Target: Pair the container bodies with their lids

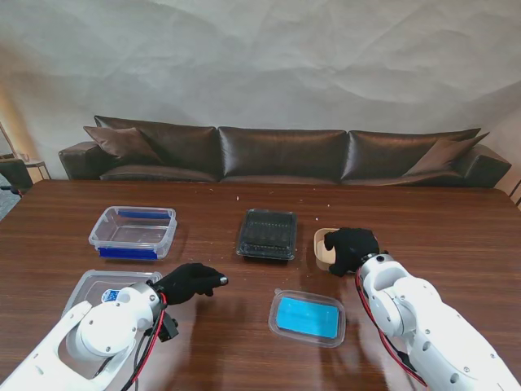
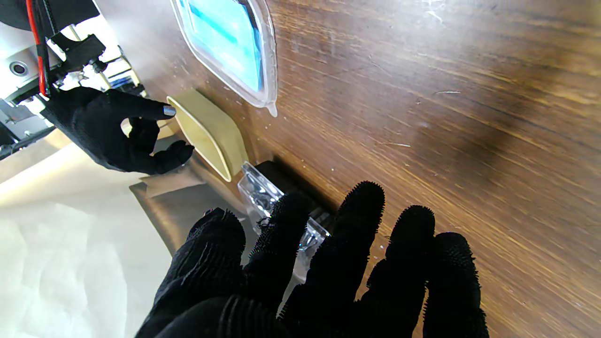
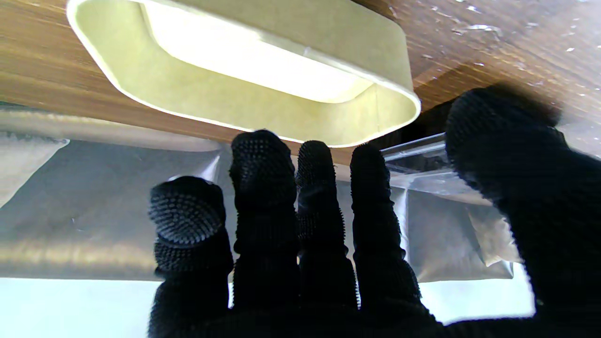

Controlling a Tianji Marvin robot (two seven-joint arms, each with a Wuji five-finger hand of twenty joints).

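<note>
A tan paper tub stands lidless at centre right, its mouth seen close in the right wrist view. My right hand hovers at its right side, partly open, fingertips at the rim. To the tub's left sits a black tray under a clear lid. A blue-centred clear lid lies nearer to me. At far left stands a clear box with blue clips on its sides. My left hand floats open over bare wood, holding nothing, fingers pointing toward the black tray.
A flat clear lid lies under my left forearm near the table's front left. A dark leather sofa runs behind the table's far edge. Bare wood shows between the blue lid and the black tray.
</note>
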